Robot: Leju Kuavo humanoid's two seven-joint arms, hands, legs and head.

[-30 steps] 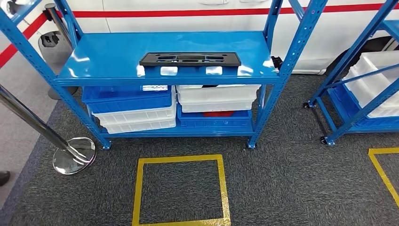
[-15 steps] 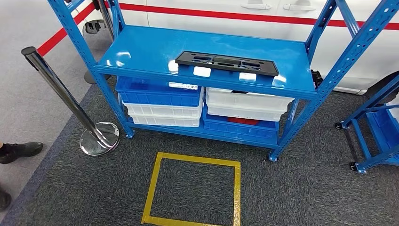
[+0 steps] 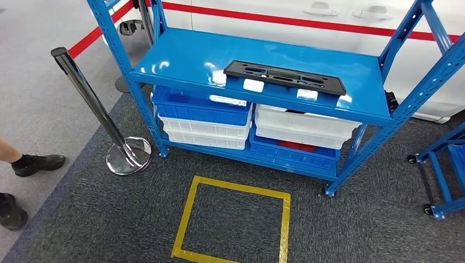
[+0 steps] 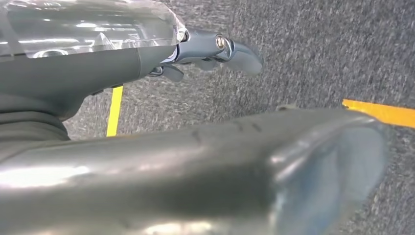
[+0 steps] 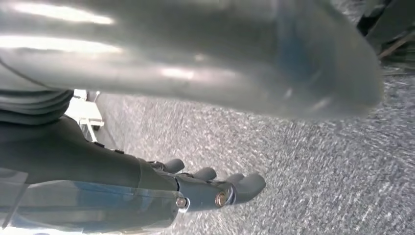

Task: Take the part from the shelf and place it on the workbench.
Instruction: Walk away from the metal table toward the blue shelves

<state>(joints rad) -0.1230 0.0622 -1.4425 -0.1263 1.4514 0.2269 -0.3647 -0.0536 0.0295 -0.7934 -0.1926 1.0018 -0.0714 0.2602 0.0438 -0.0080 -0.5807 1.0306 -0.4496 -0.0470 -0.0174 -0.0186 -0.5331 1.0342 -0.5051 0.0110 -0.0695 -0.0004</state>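
While the part lies flat on the shelf, left hand and right hand well apart from it, over carpet, fingers loosely extended, grasping nothing.

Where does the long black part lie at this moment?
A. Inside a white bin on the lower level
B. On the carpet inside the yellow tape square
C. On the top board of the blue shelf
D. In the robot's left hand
C: in the head view the black part lies flat on the top board of the blue shelf, near its front edge, above the bins.
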